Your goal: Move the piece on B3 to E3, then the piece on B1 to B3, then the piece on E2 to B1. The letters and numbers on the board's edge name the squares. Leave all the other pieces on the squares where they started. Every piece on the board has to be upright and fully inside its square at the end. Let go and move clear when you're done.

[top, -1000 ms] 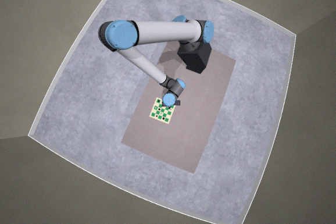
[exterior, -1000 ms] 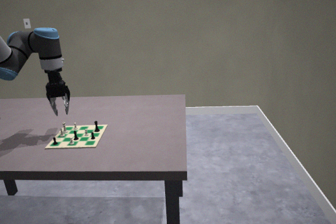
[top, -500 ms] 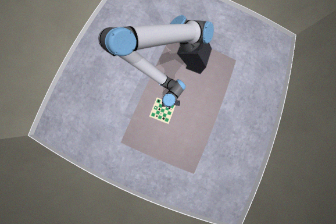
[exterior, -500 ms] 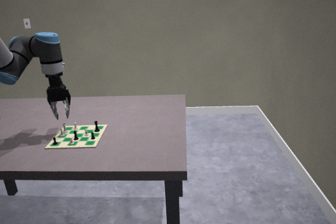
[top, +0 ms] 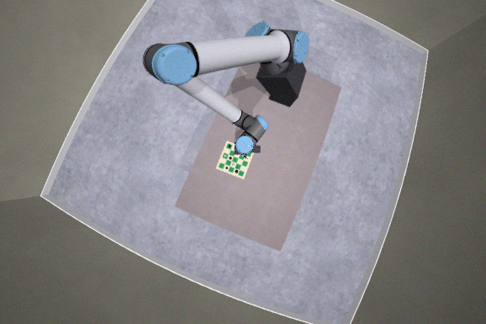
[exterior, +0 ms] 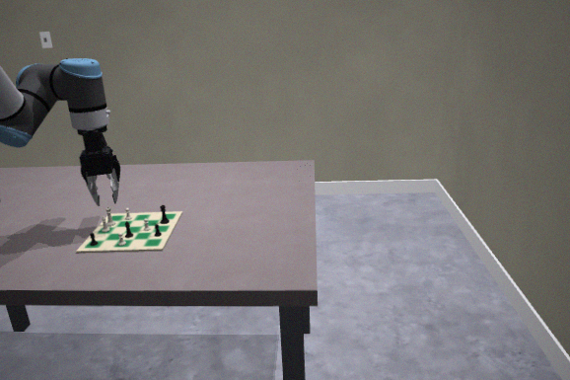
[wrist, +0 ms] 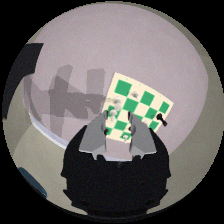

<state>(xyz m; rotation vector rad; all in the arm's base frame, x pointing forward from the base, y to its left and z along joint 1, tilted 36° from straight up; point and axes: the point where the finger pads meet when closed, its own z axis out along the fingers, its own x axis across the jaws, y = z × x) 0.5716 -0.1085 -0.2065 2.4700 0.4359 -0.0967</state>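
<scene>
A small green and cream chessboard (exterior: 132,231) lies on the brown table, also seen from above (top: 235,162) and in the wrist view (wrist: 137,107). Several white and black pieces stand upright on it. A white piece (exterior: 108,213) stands at the far left corner, with another white piece (exterior: 105,224) just in front of it. A tall black piece (exterior: 164,214) stands at the far right. My gripper (exterior: 105,200) hangs a little above the far left corner, just over the white piece. Its fingers stand partly apart with nothing between them. The board's letters are too small to read.
The robot's base (top: 281,82) stands on the table's far end. The arm's wrist (top: 245,144) hides part of the board from above. The table edge (exterior: 158,297) runs in front of the board, with grey floor beyond.
</scene>
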